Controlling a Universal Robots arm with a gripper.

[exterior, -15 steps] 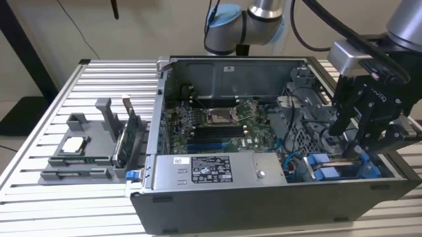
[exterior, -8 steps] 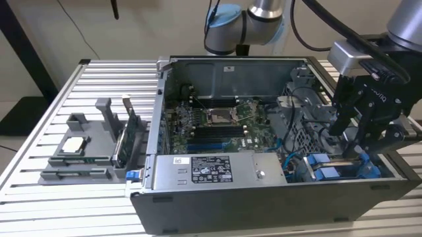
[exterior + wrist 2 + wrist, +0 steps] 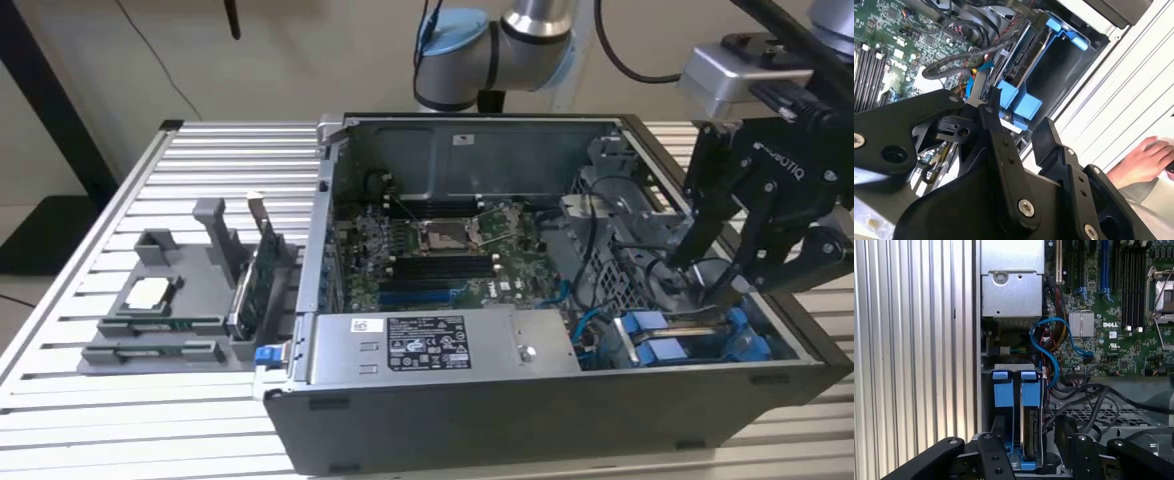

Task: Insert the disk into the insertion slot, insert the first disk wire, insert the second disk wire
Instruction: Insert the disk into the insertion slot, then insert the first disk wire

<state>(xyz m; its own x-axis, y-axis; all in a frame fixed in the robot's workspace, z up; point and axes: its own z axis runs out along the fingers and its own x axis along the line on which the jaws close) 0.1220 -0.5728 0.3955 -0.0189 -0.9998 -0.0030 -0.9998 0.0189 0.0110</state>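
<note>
The disk (image 3: pixel 1030 432) sits edge-on in its blue carrier (image 3: pixel 1031 390) inside the drive bay of the open computer case, and a second blue carrier (image 3: pixel 1003 390) stands beside it. In the exterior view the blue carriers (image 3: pixel 661 345) lie at the case's near right corner. My gripper (image 3: pixel 1031 440) hangs open over the bay, one finger (image 3: pixel 996 442) on each side of the disk. Both other views show the gripper (image 3: pixel 707 280) (image 3: pixel 1016 120) above the bay with nothing held. Black cables (image 3: pixel 1089 390) and a blue cable (image 3: pixel 1046 325) run beside the bay; I cannot tell whether any is plugged into the disk.
The motherboard (image 3: pixel 454 250) fills the case floor and the grey power supply box (image 3: pixel 427 340) sits at the near wall. A grey fixture (image 3: pixel 174 300) with parts stands on the slatted table (image 3: pixel 80 400) at the exterior view's left. A person's hand (image 3: pixel 1144 160) rests outside the case.
</note>
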